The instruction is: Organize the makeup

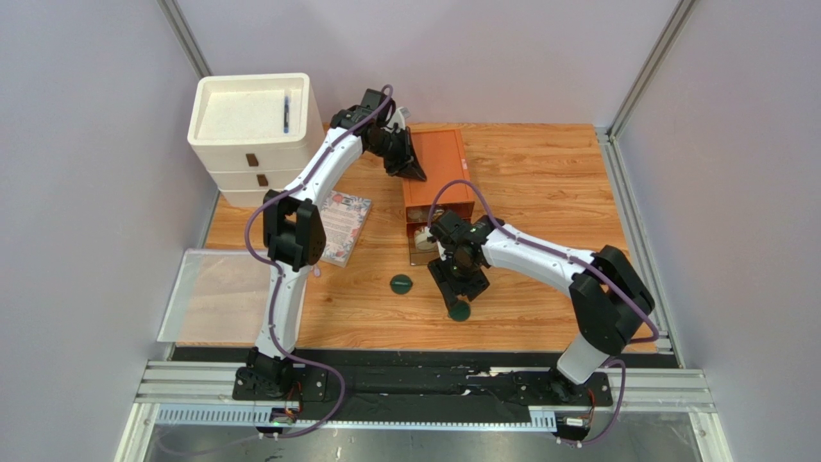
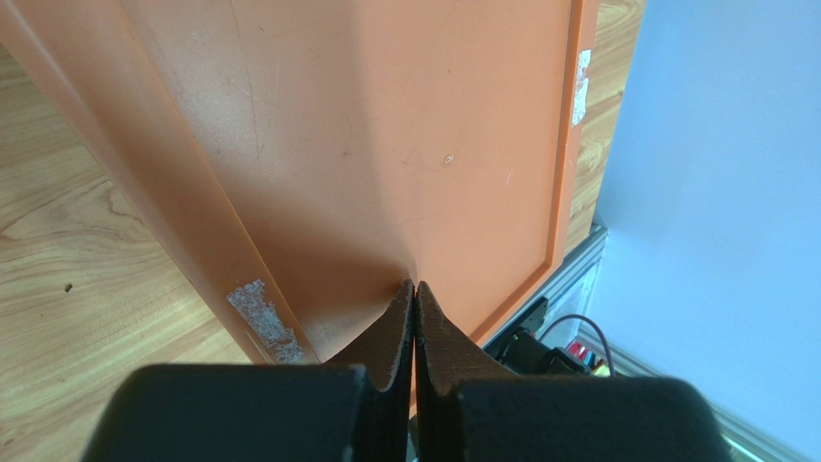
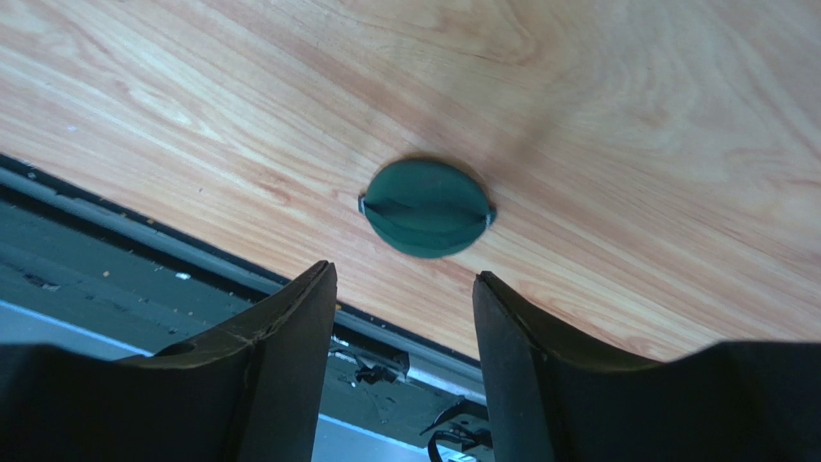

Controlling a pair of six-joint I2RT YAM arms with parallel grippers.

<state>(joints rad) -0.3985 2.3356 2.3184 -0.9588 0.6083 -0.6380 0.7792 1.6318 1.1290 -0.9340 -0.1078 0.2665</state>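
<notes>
Your right end effector [image 3: 403, 279] hangs released over a green compact [image 3: 425, 207]; second compact [image 1: 401, 283] also unstowed; left end effector [image 2: 414, 289], clenched, touches the drawer box [image 2: 385, 144]

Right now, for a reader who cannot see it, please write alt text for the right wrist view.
A dark green round compact lies flat on the wooden table, just beyond the open right gripper, whose two dark fingers stand apart and touch nothing. The table's near edge and a dark metal rail cross the lower left.
</notes>
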